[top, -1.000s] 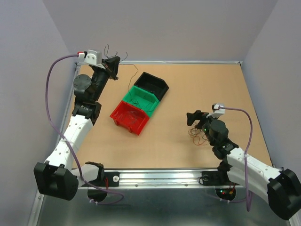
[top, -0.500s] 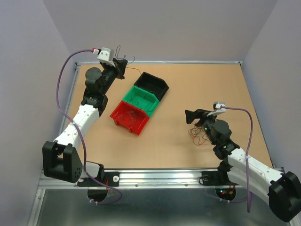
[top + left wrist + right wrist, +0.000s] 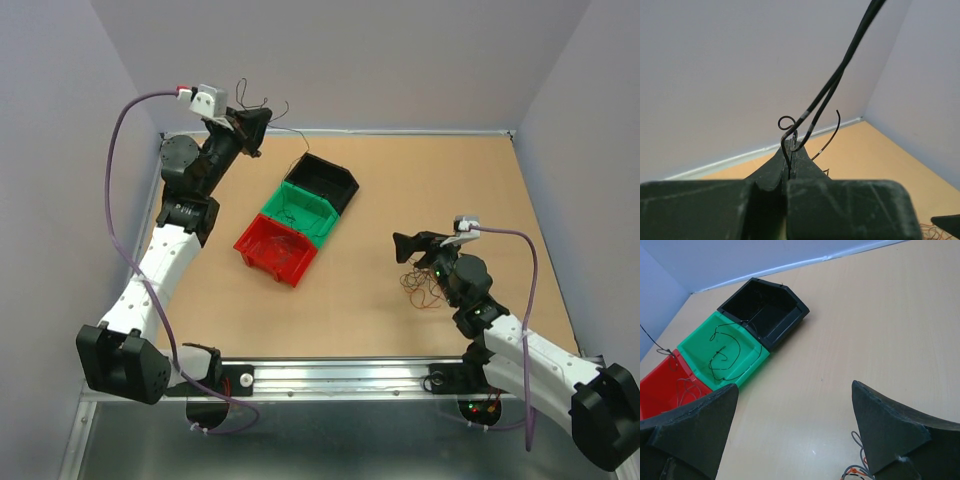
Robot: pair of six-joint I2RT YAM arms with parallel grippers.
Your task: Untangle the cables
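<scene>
Aloft, left pincer [image 3: 790,155] clamps one dark wire [image 3: 839,75]; right pincer [image 3: 794,390] gapes over cables [image 3: 420,285].

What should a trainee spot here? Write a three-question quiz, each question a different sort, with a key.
1. True or false: the left pincer is shut on a dark wire.
2. Which bin is the middle one of the row? A red, B green, C black.
3. Fill in: the right pincer, near the wire clump, has its jaws ____.

Key
1. True.
2. B, the green bin.
3. Open.
</scene>
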